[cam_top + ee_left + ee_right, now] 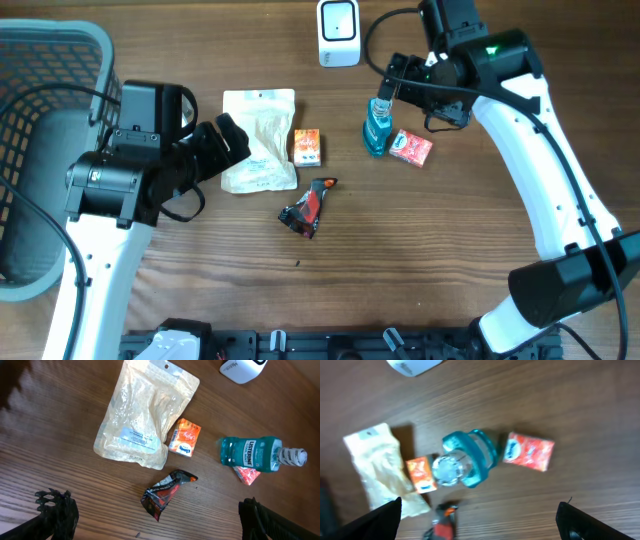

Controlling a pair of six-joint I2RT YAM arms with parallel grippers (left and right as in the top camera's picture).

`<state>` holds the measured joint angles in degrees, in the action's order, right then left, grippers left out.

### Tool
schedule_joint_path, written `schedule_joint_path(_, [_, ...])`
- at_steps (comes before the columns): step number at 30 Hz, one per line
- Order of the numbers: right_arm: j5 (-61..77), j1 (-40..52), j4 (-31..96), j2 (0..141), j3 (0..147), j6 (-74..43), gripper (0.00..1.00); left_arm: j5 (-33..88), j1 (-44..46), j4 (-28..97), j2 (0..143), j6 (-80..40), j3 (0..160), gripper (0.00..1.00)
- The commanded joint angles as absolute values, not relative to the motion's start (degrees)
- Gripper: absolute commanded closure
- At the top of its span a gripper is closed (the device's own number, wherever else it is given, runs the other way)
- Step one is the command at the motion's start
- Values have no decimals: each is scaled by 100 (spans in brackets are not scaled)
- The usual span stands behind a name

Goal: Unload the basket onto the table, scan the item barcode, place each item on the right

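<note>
Your left claw [225,145] hangs wide with nothing between its fingers, high over the left part of the surface [450,240], its tips just beside the left edge of the pouch [258,140]. Nearest your side, a broad band of bare wood runs between the two arm bases, and more lies under the right arm's long white link, so that is your room for moving. One crumpled red and black wrapper [308,207] lies just beyond that band, apart from everything else. Farther in comes a row: one pale pouch lying flat, one small orange box [307,147] touching its right edge, then a gap, then one blue mouthwash bottle [376,132] standing upright with one red box [411,147] just beside its right flank. Your right claw [390,85] sits directly above the bottle's cap, fingers spread wide on either side and not touching it. One white scanner [339,32] stands farthest out, well apart from the bottle. One grey basket [40,60] fills the left margin, close behind the left arm.
</note>
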<state>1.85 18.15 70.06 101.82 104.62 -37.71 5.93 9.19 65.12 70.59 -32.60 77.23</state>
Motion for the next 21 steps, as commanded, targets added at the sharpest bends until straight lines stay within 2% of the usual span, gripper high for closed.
schedule_joint_path(1, [812, 1804, 6729, 10103, 10165, -4410, 0, 659, 888, 6501, 7050, -3175, 7773, 0])
schedule_joint_path(5, [867, 1804, 6173, 10110, 9526, -5192, 0, 659, 888, 6501, 7050, -3175, 7773, 0])
schedule_joint_path(17, [840, 1820, 4987, 10184, 8785, -4930, 0, 659, 888, 6501, 7050, -3173, 7773, 0])
schedule_joint_path(18, [819, 1820, 4950, 10184, 8785, -4945, 2, 659, 888, 6501, 7050, -3175, 7773, 0])
schedule_joint_path(20, [775, 1855, 4943, 10184, 8783, -4952, 15, 659, 888, 6501, 7050, -3175, 7773, 0])
schedule_joint_path(21, [701, 1909, 4963, 10186, 8783, -4969, 18, 659, 888, 6501, 7050, -3175, 7773, 0])
